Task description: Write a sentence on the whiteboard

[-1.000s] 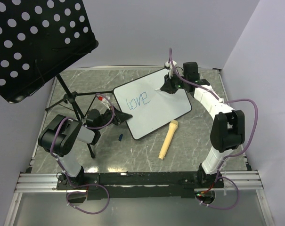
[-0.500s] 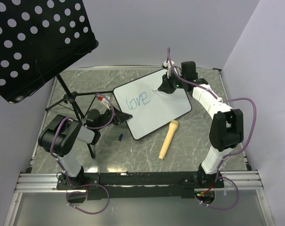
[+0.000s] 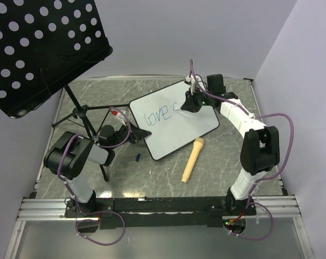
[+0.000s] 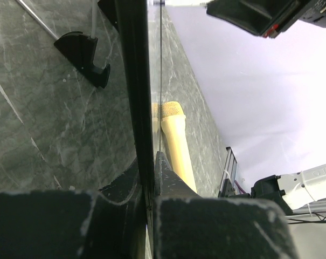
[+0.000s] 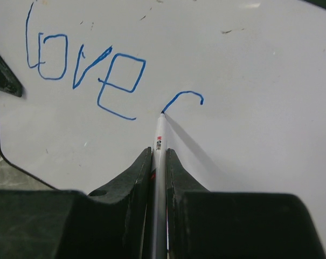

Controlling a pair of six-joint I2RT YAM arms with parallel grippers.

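The whiteboard (image 3: 191,127) lies tilted at the table's middle. On it, the sentence (image 3: 157,114) in thin blue marker reads "love". In the right wrist view, "love" (image 5: 82,70) is followed by a short curved stroke (image 5: 185,96). My right gripper (image 5: 159,155) is shut on a white marker (image 5: 159,141), whose tip touches the board at the lower end of that stroke. Seen from above, this gripper (image 3: 183,104) hangs over the board's far part. My left gripper (image 3: 134,136) is shut on the whiteboard's left edge (image 4: 134,81), which passes between its fingers (image 4: 173,186).
A black perforated music stand panel (image 3: 39,48) overhangs the far left on a tripod (image 3: 82,112). A yellow microphone (image 3: 192,160) lies just in front of the board. A small blue cap (image 3: 137,157) sits near the left gripper. Walls stand behind and at the right.
My right gripper has moved a little toward the front across the board with the marker, and a new curved blue stroke has appeared right of "love". The left arm and board have stayed still.
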